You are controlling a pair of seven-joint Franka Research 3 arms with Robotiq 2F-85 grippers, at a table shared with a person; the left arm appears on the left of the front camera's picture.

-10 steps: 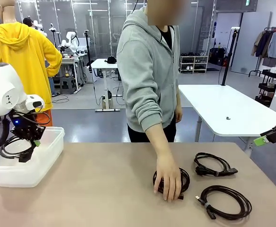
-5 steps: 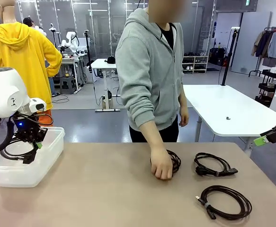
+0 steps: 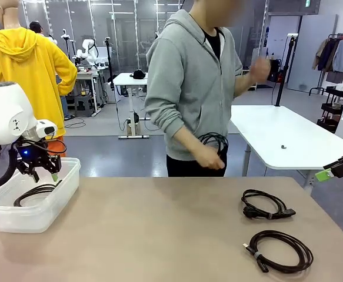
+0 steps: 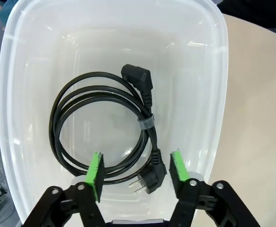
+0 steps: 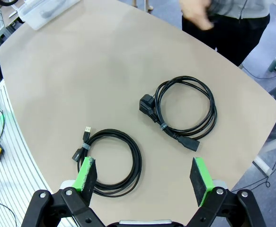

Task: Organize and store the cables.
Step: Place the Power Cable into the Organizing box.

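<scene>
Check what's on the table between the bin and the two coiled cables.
Nothing: front view shows bare tabletop from bin to far cable and near cable.

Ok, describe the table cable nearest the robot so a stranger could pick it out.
On the tan table, look at the robot's right half, where two black coils lie. The near cable is the one by the robot's edge; the far cable lies beyond it. Only the near one ends in a slim USB plug, not chunky moulded ones.
</scene>
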